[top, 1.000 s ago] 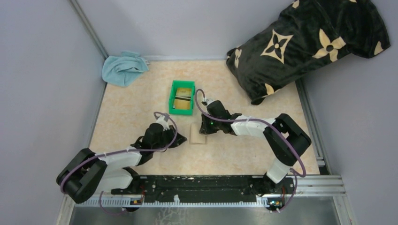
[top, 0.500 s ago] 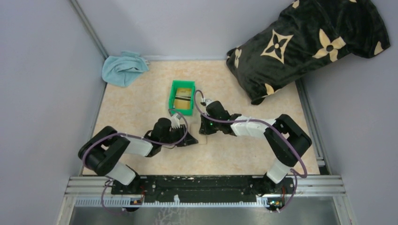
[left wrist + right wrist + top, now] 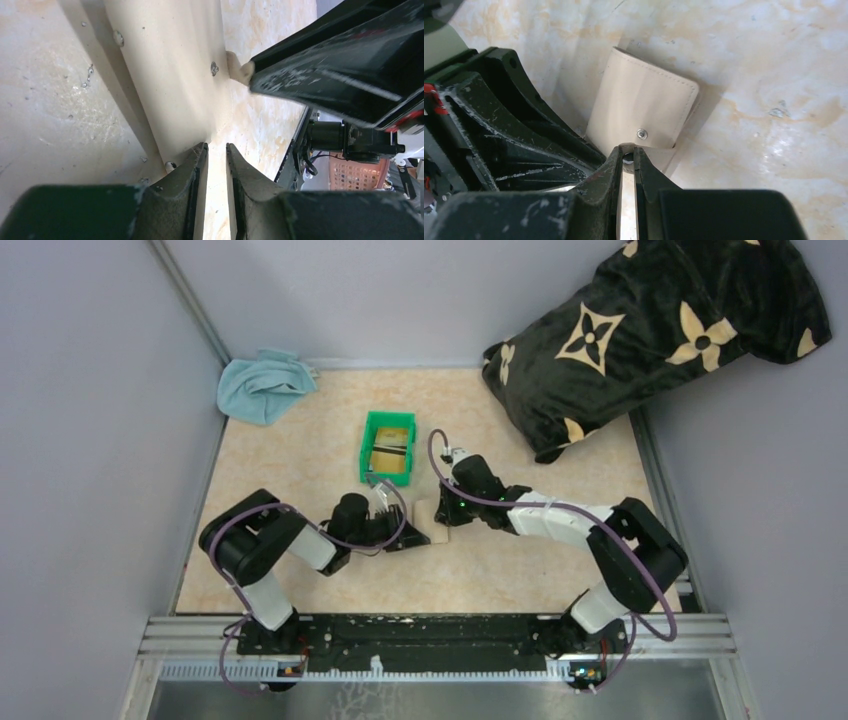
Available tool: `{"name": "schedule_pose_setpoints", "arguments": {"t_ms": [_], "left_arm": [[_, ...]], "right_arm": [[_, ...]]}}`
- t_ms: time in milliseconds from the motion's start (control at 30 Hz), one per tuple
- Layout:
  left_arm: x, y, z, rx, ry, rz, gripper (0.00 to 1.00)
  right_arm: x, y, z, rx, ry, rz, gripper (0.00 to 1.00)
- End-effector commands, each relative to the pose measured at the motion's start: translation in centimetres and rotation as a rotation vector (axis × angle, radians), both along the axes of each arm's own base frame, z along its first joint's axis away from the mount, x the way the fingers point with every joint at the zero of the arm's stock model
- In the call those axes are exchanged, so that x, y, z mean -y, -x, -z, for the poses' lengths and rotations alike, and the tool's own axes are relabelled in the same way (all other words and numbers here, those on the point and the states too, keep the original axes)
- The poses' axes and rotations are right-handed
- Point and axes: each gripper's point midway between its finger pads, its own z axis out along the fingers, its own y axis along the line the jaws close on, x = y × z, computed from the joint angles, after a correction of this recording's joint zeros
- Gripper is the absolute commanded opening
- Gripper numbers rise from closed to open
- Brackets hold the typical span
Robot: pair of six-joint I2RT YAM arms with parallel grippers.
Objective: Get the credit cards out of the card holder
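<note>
The card holder (image 3: pixel 425 511) lies tan face up on the table between my two grippers. In the right wrist view, the holder (image 3: pixel 644 107) shows a snap stud, and my right gripper (image 3: pixel 628 150) is shut on its snap flap. My left gripper (image 3: pixel 216 146) has its jaws almost together, with only table showing in the narrow gap. Its tip sits at the near edge of the holder (image 3: pixel 170 75). In the top view the left gripper (image 3: pixel 412 537) and right gripper (image 3: pixel 443 518) meet at the holder. Gold-tan and black credit cards (image 3: pixel 388 452) lie in the green bin.
The green bin (image 3: pixel 366 448) stands just behind the holder. A blue cloth (image 3: pixel 262 385) lies at the back left corner. A black pillow with tan flowers (image 3: pixel 650 330) fills the back right. Grey walls close the left and back sides.
My left arm has swung right and its gripper has come up to the holder's left edge. My right gripper has shifted slightly right, staying at the holder.
</note>
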Motion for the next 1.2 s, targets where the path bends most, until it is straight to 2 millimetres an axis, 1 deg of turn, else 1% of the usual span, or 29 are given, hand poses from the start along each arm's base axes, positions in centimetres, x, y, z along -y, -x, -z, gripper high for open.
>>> {"name": "schedule_pose_setpoints", "arguments": {"t_ms": [0, 67, 133, 233, 300, 367, 400, 433, 467, 500, 567, 633, 800, 967, 1100, 1167], "left_arm": [[-0.8, 0.9, 1.7, -0.028, -0.045, -0.002, 0.27], [-0.4, 1.3, 0.6, 0.008, -0.014, 0.043, 0.28], [-0.3, 1.6, -0.7, 0.040, 0.017, 0.064, 0.33], [-0.7, 1.0, -2.1, 0.066, 0.006, 0.017, 0.40], [-1.3, 0.3, -3.1, 0.102, -0.021, -0.025, 0.45], [-1.8, -0.3, -4.7, 0.146, -0.035, -0.060, 0.59], [-2.2, -0.4, -5.1, 0.149, -0.056, -0.074, 0.67], [-2.2, -0.7, -6.4, 0.185, -0.045, -0.082, 0.71], [-2.3, -0.8, -7.0, 0.198, -0.059, -0.086, 0.75], [-2.5, -1.1, -7.7, 0.216, -0.065, -0.094, 0.77], [-2.6, -1.5, -8.9, 0.239, -0.070, -0.108, 0.77], [-2.6, -1.6, -9.3, 0.248, -0.069, -0.110, 0.77], [-2.1, -1.1, -8.1, 0.207, -0.066, -0.077, 0.77], [-2.1, -1.1, -7.6, 0.196, -0.064, -0.083, 0.75], [-2.2, -1.1, -7.4, 0.191, -0.077, -0.085, 0.72], [-2.2, -1.1, -7.1, 0.185, -0.086, -0.086, 0.69]], "right_arm": [[1.0, -1.1, -3.1, 0.070, -0.061, 0.046, 0.00], [1.0, -1.1, -4.0, 0.086, -0.073, 0.041, 0.00], [0.5, -0.8, -5.7, 0.095, -0.107, 0.015, 0.00], [-0.3, -0.5, -7.9, 0.107, -0.151, -0.026, 0.00], [-0.4, -0.6, -8.8, 0.119, -0.160, -0.032, 0.00], [-0.4, -0.7, -9.4, 0.126, -0.157, -0.036, 0.00], [-0.5, -0.7, -9.8, 0.132, -0.164, -0.040, 0.00], [-0.7, -0.6, -10.2, 0.137, -0.180, -0.049, 0.00], [-0.9, -0.5, -10.8, 0.144, -0.194, -0.056, 0.00], [-1.0, -0.4, -11.3, 0.147, -0.208, -0.061, 0.00], [-1.2, -0.4, -12.2, 0.160, -0.233, -0.063, 0.00], [-1.1, -0.4, -12.5, 0.166, -0.240, -0.060, 0.00], [-0.8, -0.3, -11.6, 0.153, -0.229, -0.043, 0.00], [0.3, -0.3, -9.8, 0.133, -0.182, 0.003, 0.00], [1.2, -0.4, -9.7, 0.141, -0.171, 0.032, 0.00], [1.5, -0.6, -9.7, 0.142, -0.171, 0.042, 0.00]]}}
